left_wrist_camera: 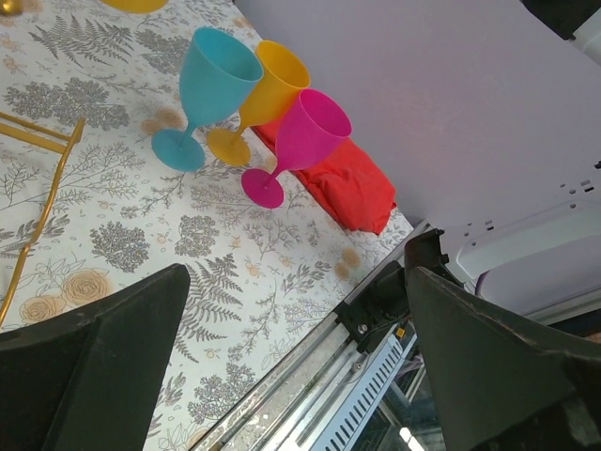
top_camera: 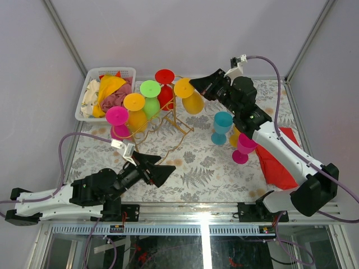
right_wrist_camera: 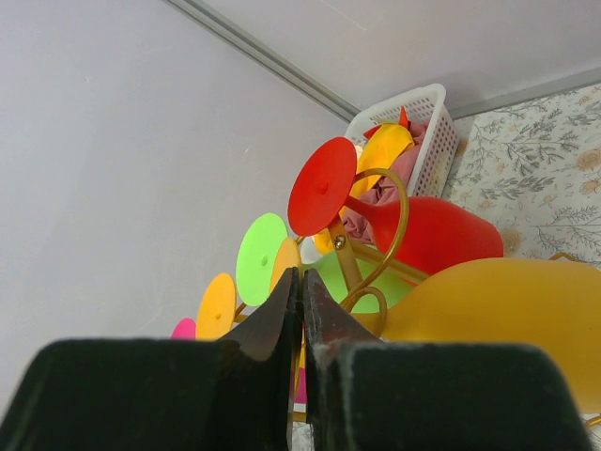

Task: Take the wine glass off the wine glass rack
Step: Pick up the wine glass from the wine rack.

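We log the yellow glass (top_camera: 193,103), foot up and bowl down, at the rack's (top_camera: 179,123) right end; the right gripper (top_camera: 193,83), fingers pressed together, is at its foot, and the left gripper (top_camera: 167,172), spread, is well off the rack.

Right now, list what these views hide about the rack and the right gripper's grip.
- Right wrist: the shut right gripper fills the foreground, hiding whether it pinches the yellow glass.
- Top: hanging glasses cover the rails of the wine glass rack.
- Left wrist: the rack is cut off by the left edge.
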`<act>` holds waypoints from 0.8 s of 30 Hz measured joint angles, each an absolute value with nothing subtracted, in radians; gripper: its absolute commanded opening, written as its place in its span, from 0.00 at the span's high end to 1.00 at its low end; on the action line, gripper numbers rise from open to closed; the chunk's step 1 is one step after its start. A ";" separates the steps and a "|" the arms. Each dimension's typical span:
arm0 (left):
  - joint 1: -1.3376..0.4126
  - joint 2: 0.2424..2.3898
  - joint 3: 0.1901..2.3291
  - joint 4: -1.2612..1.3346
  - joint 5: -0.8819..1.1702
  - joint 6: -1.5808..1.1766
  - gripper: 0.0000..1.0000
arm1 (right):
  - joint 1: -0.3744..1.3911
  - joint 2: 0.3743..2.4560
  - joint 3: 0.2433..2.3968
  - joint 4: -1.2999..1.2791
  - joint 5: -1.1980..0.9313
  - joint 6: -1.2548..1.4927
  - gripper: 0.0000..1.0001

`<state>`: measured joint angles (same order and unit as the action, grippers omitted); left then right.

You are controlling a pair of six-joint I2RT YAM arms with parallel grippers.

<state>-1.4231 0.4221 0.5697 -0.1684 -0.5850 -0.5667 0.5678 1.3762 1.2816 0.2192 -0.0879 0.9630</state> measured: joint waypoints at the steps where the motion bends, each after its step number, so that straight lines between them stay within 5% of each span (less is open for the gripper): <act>1: -1.423 0.423 0.570 -0.169 -0.583 -0.567 0.00 | 0.568 1.373 1.281 0.215 -0.088 0.962 1.00; 24: -1.423 0.437 0.570 -0.170 -0.529 -0.578 0.00 | 0.566 1.290 1.211 0.180 -0.032 0.891 1.00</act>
<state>-1.4231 0.4374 0.5697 -0.1703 -0.5285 -0.5777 0.5659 1.2903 1.2110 0.1802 -0.0322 0.8906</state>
